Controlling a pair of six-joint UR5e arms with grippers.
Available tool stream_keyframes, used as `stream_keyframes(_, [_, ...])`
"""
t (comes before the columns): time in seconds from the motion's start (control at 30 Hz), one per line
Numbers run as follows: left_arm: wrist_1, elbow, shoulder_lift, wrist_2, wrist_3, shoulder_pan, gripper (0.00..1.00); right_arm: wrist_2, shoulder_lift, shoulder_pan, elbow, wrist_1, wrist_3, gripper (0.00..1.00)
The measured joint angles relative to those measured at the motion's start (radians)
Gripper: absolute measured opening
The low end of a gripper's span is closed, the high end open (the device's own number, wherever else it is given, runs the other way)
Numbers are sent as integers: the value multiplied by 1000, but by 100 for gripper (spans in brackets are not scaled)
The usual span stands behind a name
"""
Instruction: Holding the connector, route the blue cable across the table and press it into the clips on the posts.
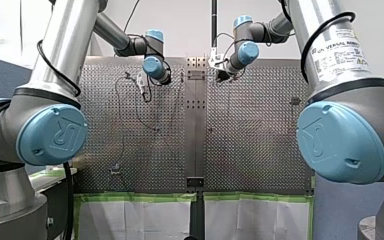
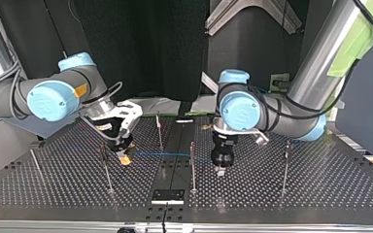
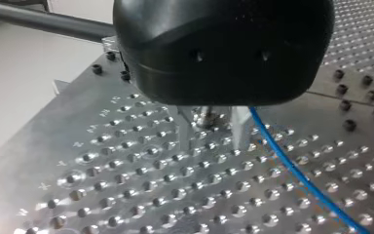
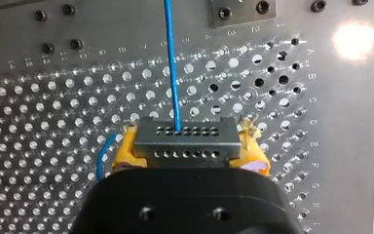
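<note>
In the right wrist view my right gripper [image 4: 187, 152] is shut with its yellow pads [image 4: 122, 152] on a grey metal connector [image 4: 185, 139]. The blue cable [image 4: 171, 63] leaves the connector and runs straight ahead over the perforated table [image 4: 44, 122]. In the top view this gripper [image 2: 125, 158] hovers low at the left, and the cable [image 2: 160, 154] stretches right toward my left gripper [image 2: 221, 170]. In the left wrist view my left gripper [image 3: 213, 145] stands open, its metal fingers [image 3: 240, 131] apart around a small post top [image 3: 205, 116]. The cable [image 3: 297, 170] passes just outside one finger.
Several thin posts stand on the table in the top view: one [image 2: 192, 165] between the grippers, one [image 2: 159, 128] behind it, one [image 2: 106, 167] at the left, one [image 2: 285, 165] at the right. A black plate [image 2: 167, 195] lies near the front edge.
</note>
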Motion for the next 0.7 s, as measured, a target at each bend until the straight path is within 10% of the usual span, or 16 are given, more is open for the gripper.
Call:
stream_keyframes(0.03, [-6,0,0,-1,0,-2,74,0,0,0,0,0,0,0])
stream_keyframes(0.07, [-11,0,0,-1,1,-3,100,0,0,0,0,0,0,0])
stream_keyframes(0.7, [-138,-77,91,11,-6,-62,100,0,-1,2,0,3,-1,0])
